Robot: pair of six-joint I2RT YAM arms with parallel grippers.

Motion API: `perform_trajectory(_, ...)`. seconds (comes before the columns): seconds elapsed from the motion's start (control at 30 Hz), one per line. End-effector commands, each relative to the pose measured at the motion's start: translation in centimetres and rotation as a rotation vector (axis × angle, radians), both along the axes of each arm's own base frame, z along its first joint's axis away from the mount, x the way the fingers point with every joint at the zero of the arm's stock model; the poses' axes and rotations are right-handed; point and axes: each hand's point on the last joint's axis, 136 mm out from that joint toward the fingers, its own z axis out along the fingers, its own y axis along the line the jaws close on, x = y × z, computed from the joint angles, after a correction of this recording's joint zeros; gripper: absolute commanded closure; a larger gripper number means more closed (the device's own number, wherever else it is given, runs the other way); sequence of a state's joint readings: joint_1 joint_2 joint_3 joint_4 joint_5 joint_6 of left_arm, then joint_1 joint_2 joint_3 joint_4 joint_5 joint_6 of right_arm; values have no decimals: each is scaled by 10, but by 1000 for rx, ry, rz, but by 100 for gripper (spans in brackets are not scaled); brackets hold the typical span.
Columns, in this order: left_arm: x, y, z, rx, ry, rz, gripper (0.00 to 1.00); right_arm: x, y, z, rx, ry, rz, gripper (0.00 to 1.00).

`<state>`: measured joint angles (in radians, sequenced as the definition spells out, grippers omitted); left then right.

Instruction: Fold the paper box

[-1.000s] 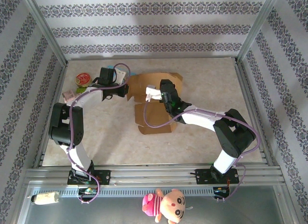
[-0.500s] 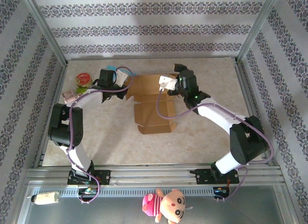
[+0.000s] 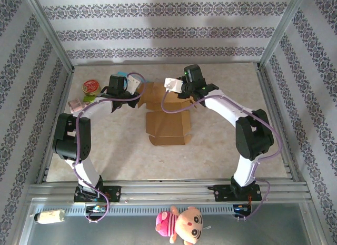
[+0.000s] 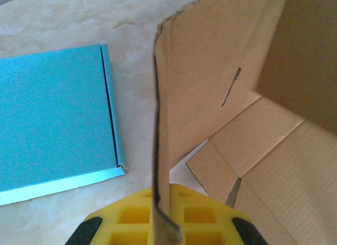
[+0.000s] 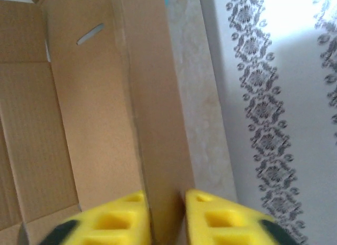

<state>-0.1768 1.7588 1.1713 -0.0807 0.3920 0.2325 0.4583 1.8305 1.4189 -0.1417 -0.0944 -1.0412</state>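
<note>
Brown cardboard box [image 3: 166, 124] lies half-open in the middle of the pale worktop [image 3: 221, 150]. Left gripper [image 4: 160, 224] squeezes its left wall, right gripper [image 5: 167, 211] closes on its back wall, both walls standing up.

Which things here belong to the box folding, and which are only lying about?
Job: paper box; left pincer and right pincer, the left shut on it, the right closing on it.
Lying about: blue flat box; red round object; plush doll.
</note>
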Motion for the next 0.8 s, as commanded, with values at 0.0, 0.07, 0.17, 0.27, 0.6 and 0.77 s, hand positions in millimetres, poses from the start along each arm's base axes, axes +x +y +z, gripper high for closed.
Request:
perform_trajectory(0.0,6,-7,20,-16,-60,-20,100,8,9,10,5,-42,-28,91)
perform_trajectory(0.07,7,-7,24,-49,-30,26,100,11,13,13,-10,-89,-67,100)
perform_trajectory(0.17,9,-12,37,-168,45,157,100,15,19,18,-49,-200,-132,100)
perform_trajectory(0.27,6,-23,46,-321,138,262,100,15,25,28,-70,-303,-170,100)
perform_trajectory(0.6,-1,-31,23,-469,317,409,100,11,19,19,-51,-326,-237,100)
perform_trajectory(0.77,-16,-50,34,-611,334,379,100,4,13,6,-48,-334,-255,100)
